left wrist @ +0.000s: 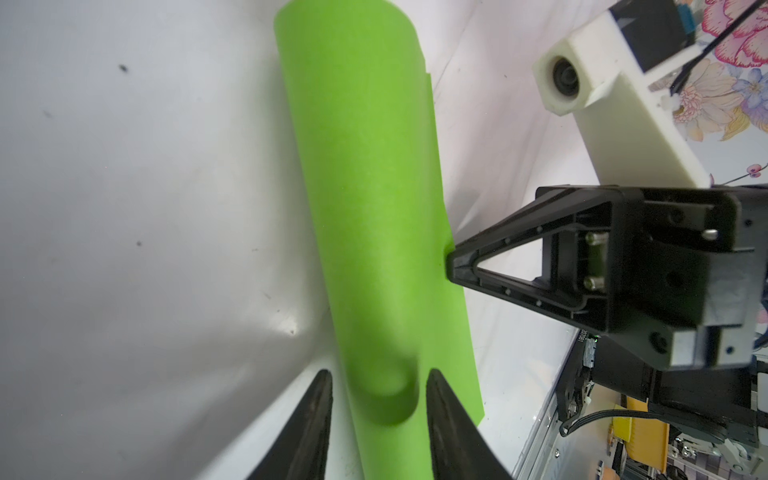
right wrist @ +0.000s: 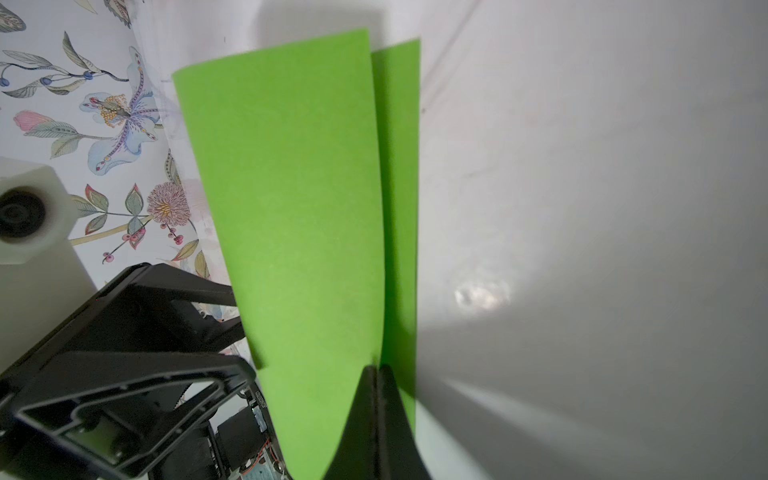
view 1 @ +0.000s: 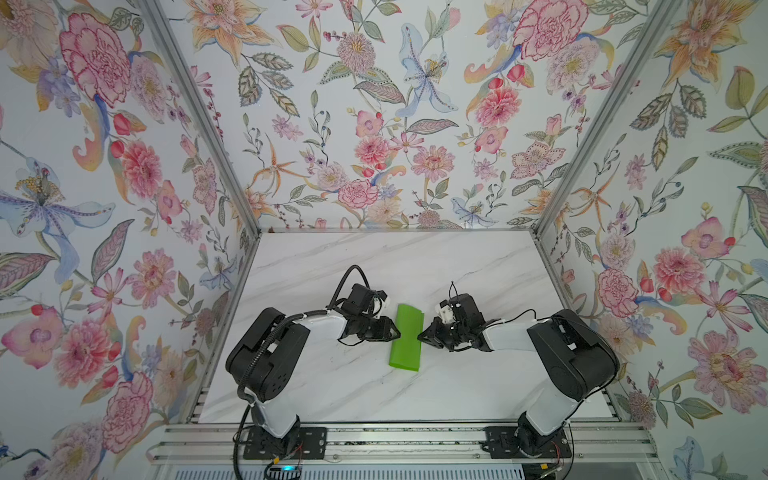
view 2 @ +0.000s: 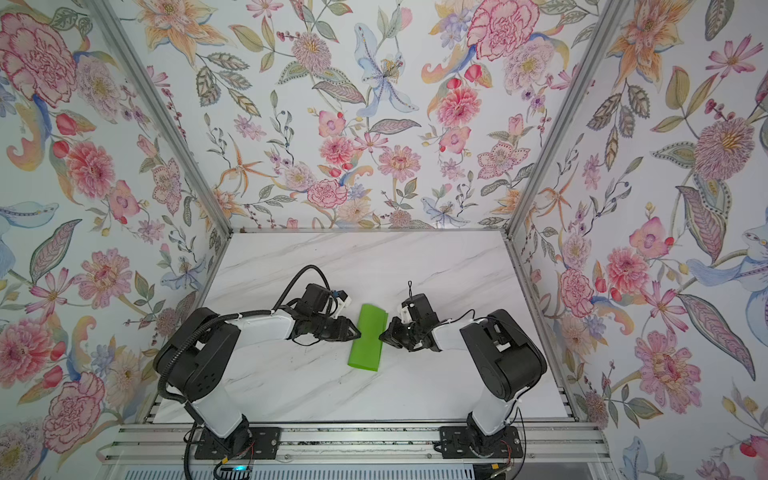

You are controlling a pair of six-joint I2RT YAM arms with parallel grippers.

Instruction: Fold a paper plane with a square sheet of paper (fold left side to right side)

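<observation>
Two grippers flank the paper (view 1: 406, 341), loosely doubled over, at the bench's (view 1: 374, 257) middle. Right gripper (right wrist: 378, 370) pinches its free edges. Left gripper (left wrist: 379, 374), jaws apart, straddles the rounded fold. The paper is likely light and springy, so best held by its edges.

My square sheet of paper (view 1: 406, 337) is plain bright green, with no print on it. The desk (view 1: 374, 266) under the paper is white marble with thin grey veins and a few dark specks. My left pincer (view 1: 397, 333) and right pincer (view 1: 420, 336), on either side of the paper, are matte black. My arms (view 1: 324, 326) behind them are black at the joints and white along the links. The walls (view 1: 374, 124) beyond the paper show pink, orange and pale blue flowers with grey-green leaves on white. The frame posts (view 1: 199, 116) are silver.
</observation>
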